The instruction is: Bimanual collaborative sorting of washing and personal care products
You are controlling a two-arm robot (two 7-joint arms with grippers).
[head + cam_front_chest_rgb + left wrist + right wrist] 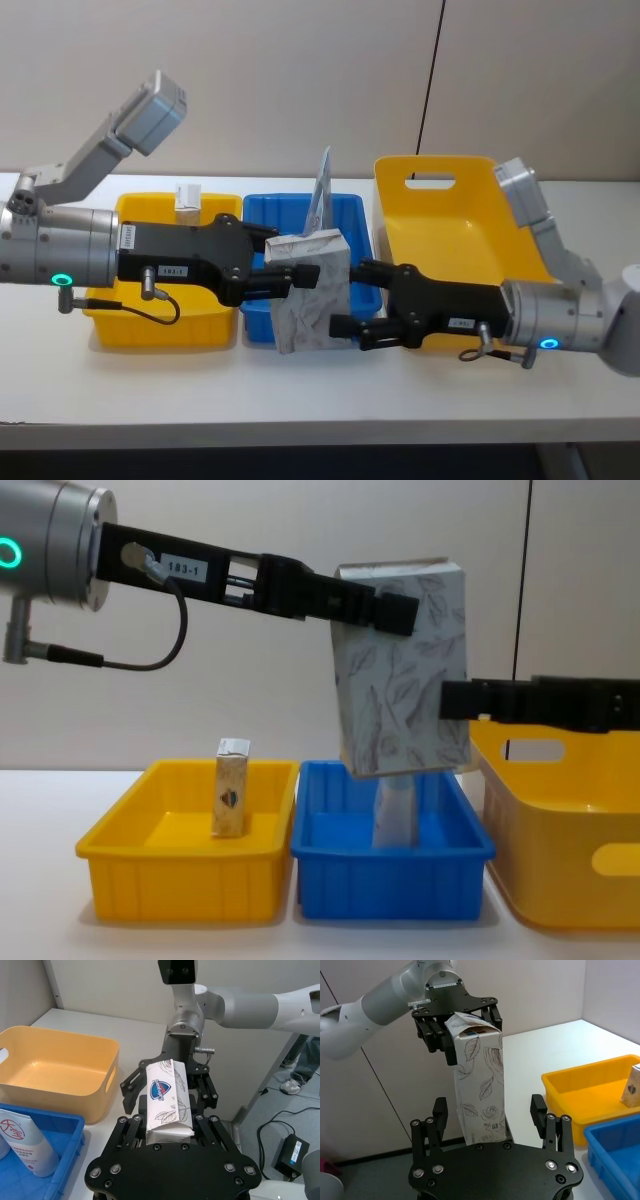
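Jaws of the left gripper (300, 276) are clamped on the upper end of the white leaf-print carton (310, 318), one finger pressed to each side. The carton hangs in the air, tilted, over the near rim of the blue bin (350, 212). From the chest view it rides well above the bins, with the left gripper (396, 611) reaching in from the left at its top.

Facing it from the right, the right gripper (351, 297) is spread wide. Its fingers (439, 1110) stand on either side of the carton's lower end with a gap on each side, so it grips nothing. Whether the carton's base touches the palm cannot be told.

Beyond them three bins sit in a row on the white table (320, 400):
- On the left is the small yellow bin (120, 865), and a cream carton with a dark emblem (231, 786) stands upright toward its far side.
- In the middle is the blue bin, which holds a pale blue tapered pouch (398, 818) standing up — and a white pack with a red circle logo (26, 1144) leaning inside it.
- On the right is the large yellow bin (470, 250) with handle slots.
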